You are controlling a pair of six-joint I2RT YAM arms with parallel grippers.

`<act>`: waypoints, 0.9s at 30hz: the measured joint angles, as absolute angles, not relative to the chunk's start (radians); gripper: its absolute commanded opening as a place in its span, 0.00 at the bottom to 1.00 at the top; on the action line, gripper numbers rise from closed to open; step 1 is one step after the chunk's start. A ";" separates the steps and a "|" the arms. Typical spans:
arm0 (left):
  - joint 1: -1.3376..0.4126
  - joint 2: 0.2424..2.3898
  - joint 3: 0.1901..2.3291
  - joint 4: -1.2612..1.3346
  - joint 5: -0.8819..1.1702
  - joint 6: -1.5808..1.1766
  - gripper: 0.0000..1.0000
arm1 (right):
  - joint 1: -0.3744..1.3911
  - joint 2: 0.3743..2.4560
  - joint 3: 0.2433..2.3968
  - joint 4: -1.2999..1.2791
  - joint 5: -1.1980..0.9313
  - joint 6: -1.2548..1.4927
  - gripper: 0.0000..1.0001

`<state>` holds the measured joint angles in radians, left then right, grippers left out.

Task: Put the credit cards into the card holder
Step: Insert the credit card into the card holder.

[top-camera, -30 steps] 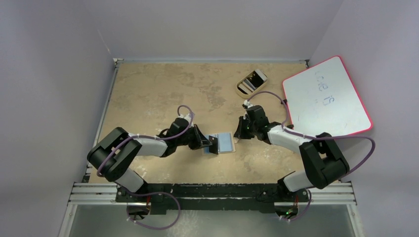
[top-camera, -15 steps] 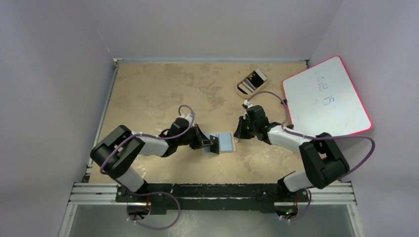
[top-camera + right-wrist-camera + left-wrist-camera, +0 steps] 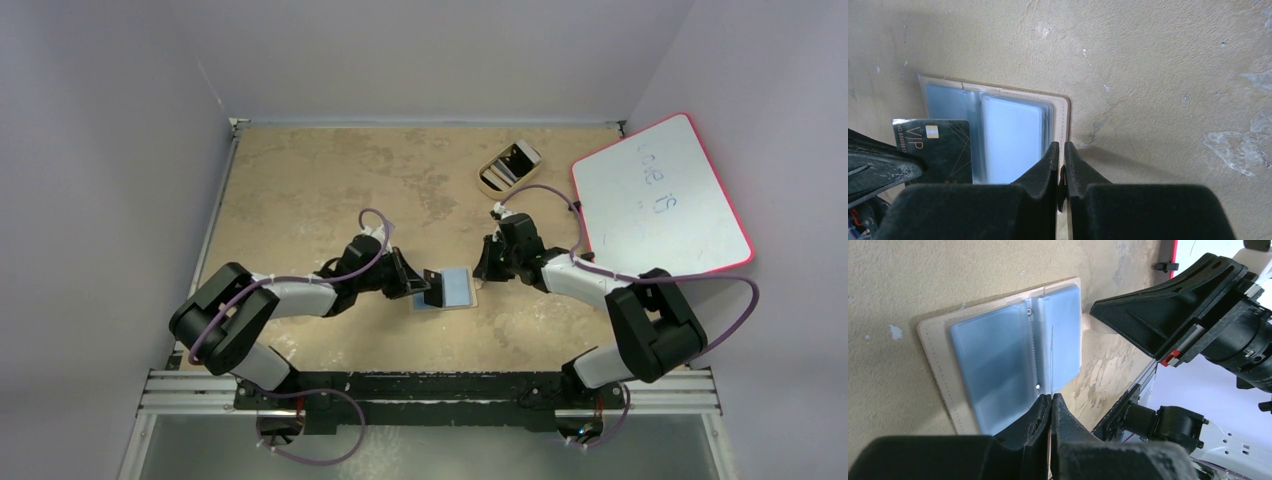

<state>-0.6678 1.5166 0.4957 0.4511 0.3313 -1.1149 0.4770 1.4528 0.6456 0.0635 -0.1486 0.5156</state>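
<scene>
L pincer [image 3: 1052, 405] grips black VIP credit card [image 3: 933, 150] | we lifted it slightly over tan bifold card holder [image 3: 930, 340], insertion pending | R pincer [image 3: 1063, 155] clenched on its tab

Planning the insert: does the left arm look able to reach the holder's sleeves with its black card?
Probably yes: the left claw holds the black card at the sleeves of the card holder, nothing between; the right claw sits at its edge.

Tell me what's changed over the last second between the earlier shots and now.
The left arm swung its elbow outward toward the near left, raising the left gripper and its black VIP card slightly over the card holder. Nothing was grabbed or released. The right gripper, still pinching the holder's edge, and the holder stayed put.
</scene>
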 measured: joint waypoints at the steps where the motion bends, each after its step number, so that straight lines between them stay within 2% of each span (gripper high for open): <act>1: -0.668 1.517 0.496 0.446 0.331 -1.114 0.00 | 0.477 1.453 0.646 0.063 -0.148 0.516 0.07; 27: -0.668 1.608 0.500 0.512 0.348 -1.108 0.00 | 0.477 1.468 0.635 0.079 -0.149 0.515 0.04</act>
